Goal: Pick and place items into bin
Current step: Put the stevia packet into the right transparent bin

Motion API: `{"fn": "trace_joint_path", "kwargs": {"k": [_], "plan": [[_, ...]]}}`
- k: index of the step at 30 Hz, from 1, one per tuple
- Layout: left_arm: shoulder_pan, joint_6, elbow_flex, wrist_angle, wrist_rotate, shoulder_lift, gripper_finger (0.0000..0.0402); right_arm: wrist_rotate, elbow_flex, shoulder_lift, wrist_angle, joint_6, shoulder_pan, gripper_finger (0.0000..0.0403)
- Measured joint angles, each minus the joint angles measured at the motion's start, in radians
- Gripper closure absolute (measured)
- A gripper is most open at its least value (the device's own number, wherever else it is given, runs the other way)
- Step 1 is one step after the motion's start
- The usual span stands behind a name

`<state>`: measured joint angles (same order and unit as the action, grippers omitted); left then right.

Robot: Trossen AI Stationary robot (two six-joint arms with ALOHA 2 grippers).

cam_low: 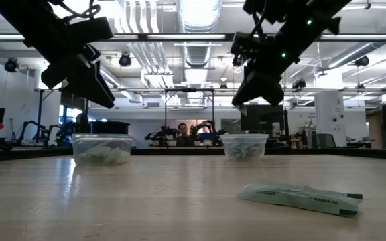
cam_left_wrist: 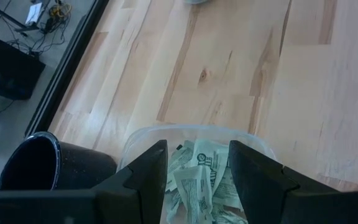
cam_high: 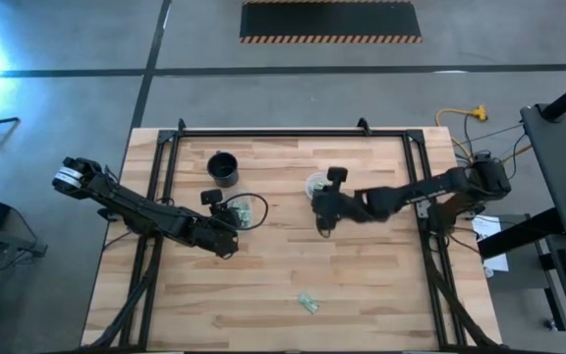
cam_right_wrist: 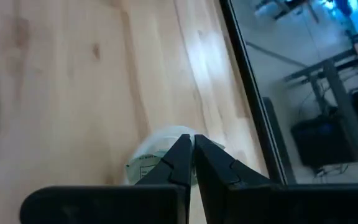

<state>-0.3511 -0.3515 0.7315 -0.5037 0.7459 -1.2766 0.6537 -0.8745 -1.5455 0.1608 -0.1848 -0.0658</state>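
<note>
Hovering your left gripper (cam_left_wrist: 197, 177) spread over the left tub (cam_left_wrist: 253, 142) of packets (cam_left_wrist: 194, 183) looks like a release pose; right gripper (cam_right_wrist: 190, 163) is pressed together on a packet, with one packet (cam_high: 308, 302) stray at 6 o'clock.

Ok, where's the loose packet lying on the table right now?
In the high view, the packet lies alone near the table's front edge, right of centre, far from both tubs.
</note>
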Motion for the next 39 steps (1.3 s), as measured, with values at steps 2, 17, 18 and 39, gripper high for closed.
{"fn": "trace_joint_path", "kwargs": {"k": [2,17,18,39], "plan": [[0.000,0.000,0.000,0.003,0.000,0.000,0.0246,-0.030,0.010,0.001,-0.017,-0.008,0.043,0.0394],[0.000,0.000,0.000,0.004,0.000,0.000,0.0246,-0.236,0.079,0.000,-0.073,0.012,0.231,0.0389],[0.000,0.000,0.000,0.005,0.000,0.000,0.0246,-0.236,0.080,0.000,-0.074,0.013,0.232,0.0384],[0.000,0.000,-0.003,0.006,0.000,0.000,0.0246,-0.524,0.082,0.134,0.026,0.048,0.091,0.0239]]}}
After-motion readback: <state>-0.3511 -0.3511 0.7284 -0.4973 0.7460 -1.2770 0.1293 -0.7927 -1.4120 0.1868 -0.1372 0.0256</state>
